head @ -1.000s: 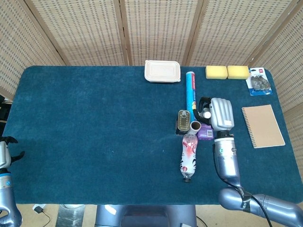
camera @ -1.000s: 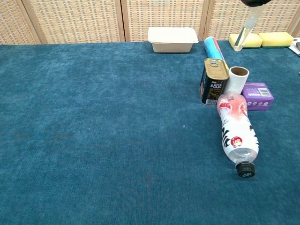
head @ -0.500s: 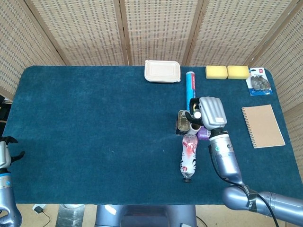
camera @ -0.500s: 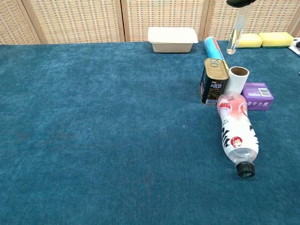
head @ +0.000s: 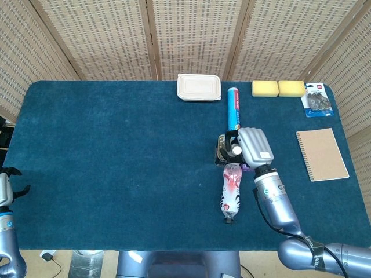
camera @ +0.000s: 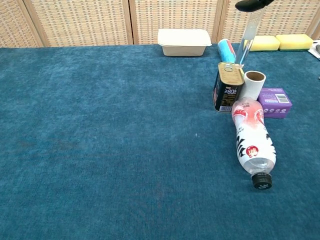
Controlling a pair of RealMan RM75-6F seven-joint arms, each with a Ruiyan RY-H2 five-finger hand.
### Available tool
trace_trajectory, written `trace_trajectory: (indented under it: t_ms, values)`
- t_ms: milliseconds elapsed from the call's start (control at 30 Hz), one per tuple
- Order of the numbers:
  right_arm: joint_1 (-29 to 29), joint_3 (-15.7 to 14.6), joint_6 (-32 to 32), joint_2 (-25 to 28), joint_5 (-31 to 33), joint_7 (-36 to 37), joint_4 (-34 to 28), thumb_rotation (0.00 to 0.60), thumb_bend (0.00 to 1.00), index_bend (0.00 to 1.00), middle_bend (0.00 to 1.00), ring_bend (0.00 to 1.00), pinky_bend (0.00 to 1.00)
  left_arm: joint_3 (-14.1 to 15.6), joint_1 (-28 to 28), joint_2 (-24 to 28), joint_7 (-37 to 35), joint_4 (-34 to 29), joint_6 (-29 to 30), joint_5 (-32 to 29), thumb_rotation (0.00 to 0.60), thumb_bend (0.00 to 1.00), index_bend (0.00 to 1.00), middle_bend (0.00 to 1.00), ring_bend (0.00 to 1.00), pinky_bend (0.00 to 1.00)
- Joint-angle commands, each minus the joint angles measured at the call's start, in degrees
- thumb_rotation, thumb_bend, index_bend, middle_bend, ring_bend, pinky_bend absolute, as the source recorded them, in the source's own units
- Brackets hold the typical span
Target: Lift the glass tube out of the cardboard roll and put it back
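My right hand [head: 251, 147] hangs above the middle-right of the table and holds the clear glass tube [camera: 246, 41] by its top. In the chest view the tube hangs near upright, its lower end just above and left of the white cardboard roll [camera: 254, 85]. Only the hand's dark fingertips [camera: 253, 4] reach into that view at the top edge. The roll stands upright between a tin can [camera: 227, 87] and a purple box [camera: 274, 102]; in the head view my hand hides it. My left hand [head: 6, 188] waits at the far left edge, fingers apart, holding nothing.
A plastic bottle [camera: 253, 141] lies in front of the roll. A blue tube-shaped pack [head: 233, 108] lies behind the can. A white lidded container [head: 199, 87], two yellow sponges [head: 278, 88], a blister pack [head: 317, 100] and a notebook [head: 322, 154] sit further back and right.
My right hand has moved left and toward me with the tube. The tube's lower end has come down and left, from near the sponges to just above the can and roll.
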Motion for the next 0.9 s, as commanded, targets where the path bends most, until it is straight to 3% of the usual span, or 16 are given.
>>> trace_trajectory:
  t_ms: [33, 133, 300, 500, 667, 800, 867, 900]
  values:
    - [0.1, -1.1, 1.7, -1.2, -1.3, 0.1, -1.6, 0.6, 0.4, 0.79, 0.96, 1.0, 0.92, 0.0, 0.0, 0.0, 0.0, 0.0, 0.0, 0.0, 0.6, 0.15, 0.47, 0.43, 0.24, 0.33]
    - [-0.1, -1.5, 1.2, -0.1, -3.3, 1.0, -2.5, 0.6, 0.4, 0.79, 0.96, 1.0, 0.92, 0.0, 0.0, 0.0, 0.1, 0.0, -0.1, 0.0, 0.6, 0.15, 0.47, 0.43, 0.24, 0.33]
    - [1.1, 4.3, 4.1, -0.9, 4.3, 4.3, 2.3, 0.6, 0.4, 0.79, 0.96, 1.0, 0.92, 0.0, 0.0, 0.0, -0.1, 0.0, 0.0, 0.0, 0.6, 0.15, 0.47, 0.43, 0.24, 0.33]
    - [0.0, -1.4, 2.1, 0.9, -1.9, 2.9, -3.4, 0.6, 0.4, 0.79, 0.97, 1.0, 0.92, 0.0, -0.1, 0.0, 0.3, 0.0, -0.1, -0.1, 0.6, 0.15, 0.48, 0.43, 0.24, 0.33]
    - [-0.2, 2.3, 7.9, -1.7, 1.5, 5.3, -0.6, 0.6, 0.4, 0.79, 0.97, 1.0, 0.93, 0.0, 0.1, 0.0, -0.1, -0.1, 0.1, 0.0, 0.6, 0.15, 0.47, 0.43, 0.24, 0.33]
    - [-1.6, -4.8, 6.4, 0.5, -7.8, 1.9, -8.9, 0.6, 0.4, 0.79, 0.97, 1.0, 0.93, 0.0, -0.1, 0.0, 0.1, 0.1, -0.2, 0.0, 0.6, 0.15, 0.48, 0.43, 0.24, 0.33]
    - [-1.2, -5.6, 5.0, 1.1, -9.9, 1.7, -10.4, 0.6, 0.4, 0.79, 0.97, 1.0, 0.93, 0.0, -0.1, 0.0, 0.2, 0.0, -0.2, -0.1, 0.6, 0.15, 0.47, 0.43, 0.24, 0.33]
    - [-1.0, -4.3, 6.0, 0.8, -9.1, 1.9, -9.5, 0.6, 0.4, 0.79, 0.97, 1.0, 0.93, 0.0, 0.0, 0.0, 0.1, 0.0, -0.1, 0.0, 0.6, 0.15, 0.47, 0.43, 0.24, 0.33]
